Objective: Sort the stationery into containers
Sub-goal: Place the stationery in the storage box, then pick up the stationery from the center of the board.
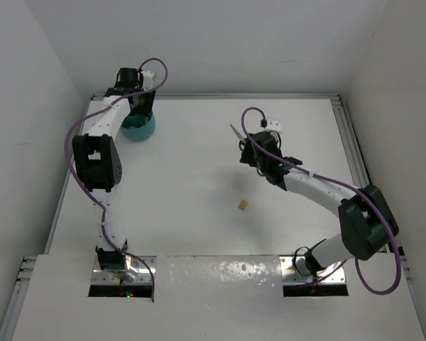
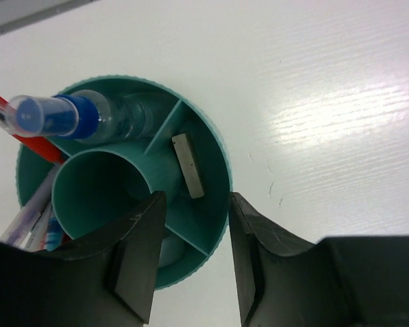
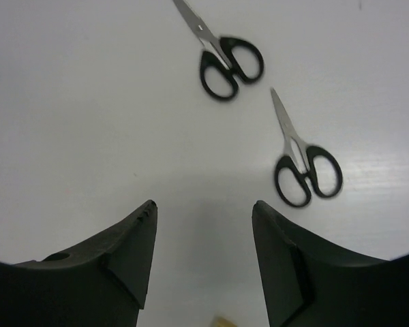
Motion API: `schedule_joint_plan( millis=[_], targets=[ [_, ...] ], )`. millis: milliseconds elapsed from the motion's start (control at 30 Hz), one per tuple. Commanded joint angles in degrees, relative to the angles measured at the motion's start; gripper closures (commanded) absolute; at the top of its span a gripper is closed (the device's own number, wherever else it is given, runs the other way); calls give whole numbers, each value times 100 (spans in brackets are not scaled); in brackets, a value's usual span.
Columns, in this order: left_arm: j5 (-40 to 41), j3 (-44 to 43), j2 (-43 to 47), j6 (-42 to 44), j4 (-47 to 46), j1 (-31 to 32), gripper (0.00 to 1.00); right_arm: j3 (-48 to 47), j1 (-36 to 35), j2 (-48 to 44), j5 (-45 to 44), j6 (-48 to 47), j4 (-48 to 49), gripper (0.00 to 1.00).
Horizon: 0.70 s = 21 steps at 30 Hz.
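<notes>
Stationery is sitting partly in the teal organiser cup (image 1: 138, 128), which is standing at the far-left corner of the desk (image 1: 199, 170). Inside it, a blue-capped glue bottle (image 2: 75, 116) is leaning in one outer compartment, a white eraser (image 2: 188, 165) is standing on edge in the next, and a red pen (image 2: 28, 144) with other thin pens is poking out along the cup's left side. The left fingers (image 2: 133, 272) are hanging directly over the cup's rim, spread apart with nothing between them.

Right of the desk's centre, toward the far edge, the first scissors (image 3: 225, 60) and the second scissors (image 3: 296, 151) are lying flat, closed and apart from each other. The right fingers (image 3: 126, 259) are hovering over bare desk beside them, released and carrying nothing. A tan eraser (image 1: 242, 205) is lying alone near the middle, nearer the near edge.

The desk is showing a smooth white top with soft glare. Plain white walls (image 1: 220, 42) are enclosing it on three sides, and a metal rail (image 1: 344, 135) is running along its right edge.
</notes>
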State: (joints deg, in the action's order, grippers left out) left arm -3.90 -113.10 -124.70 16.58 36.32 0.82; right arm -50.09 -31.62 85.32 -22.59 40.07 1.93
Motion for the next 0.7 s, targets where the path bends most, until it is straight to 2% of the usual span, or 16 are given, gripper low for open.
schedule_joint_plan(
  millis=[0, 67, 133, 267, 400, 500, 667],
  targets=[
    [-119, -265, 490, -155, -1, 24, 60, 288, -230, -296, -535, 324, -1096, 43],
    [-198, -257, 657, -190, -10, 32, 59, 447, -494, -235, -693, 588, -1483, 41],
    [-347, -230, 859, -260, -2, 32, 59, 491, -714, -104, -494, 1027, -1924, 41],
    [-594, 33, 1255, -418, -89, 32, 57, 456, -1258, 72, -544, 1537, -2003, 40],
    [-778, 743, 1782, -533, -282, 24, 56, 280, -1531, 274, -422, 1933, -2162, 40],
    [-972, 1245, 2256, -612, -537, 24, 56, 341, -1576, 441, -299, 2337, -2276, 42],
    [-1156, 1702, 2626, -673, -643, 6, 55, 561, -1576, 670, -132, 2760, -2146, 53]
  ],
)
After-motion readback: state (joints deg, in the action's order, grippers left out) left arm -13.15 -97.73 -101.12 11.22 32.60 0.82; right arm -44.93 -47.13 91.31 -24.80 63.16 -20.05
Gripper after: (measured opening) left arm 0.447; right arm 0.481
